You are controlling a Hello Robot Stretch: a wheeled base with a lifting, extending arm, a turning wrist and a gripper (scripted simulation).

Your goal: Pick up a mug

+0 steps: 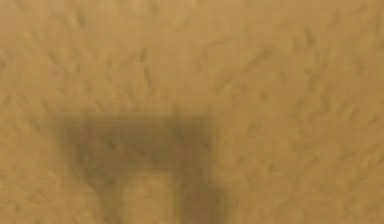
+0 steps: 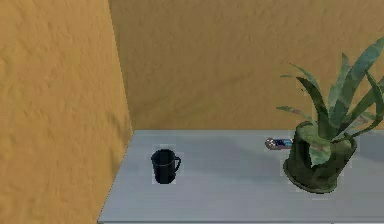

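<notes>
A dark mug (image 2: 165, 165) with its handle toward the arm side view's right stands upright on a pale grey tabletop (image 2: 230, 185), near the table's left end. It stands alone, with bare tabletop all around it.
A potted plant (image 2: 325, 150) with long green leaves stands on the table at the arm side view's right. A small flat object (image 2: 279, 144) lies just left of the pot, near the back wall. Textured orange walls (image 1: 190, 70) stand close ahead and meet in a corner behind the table.
</notes>
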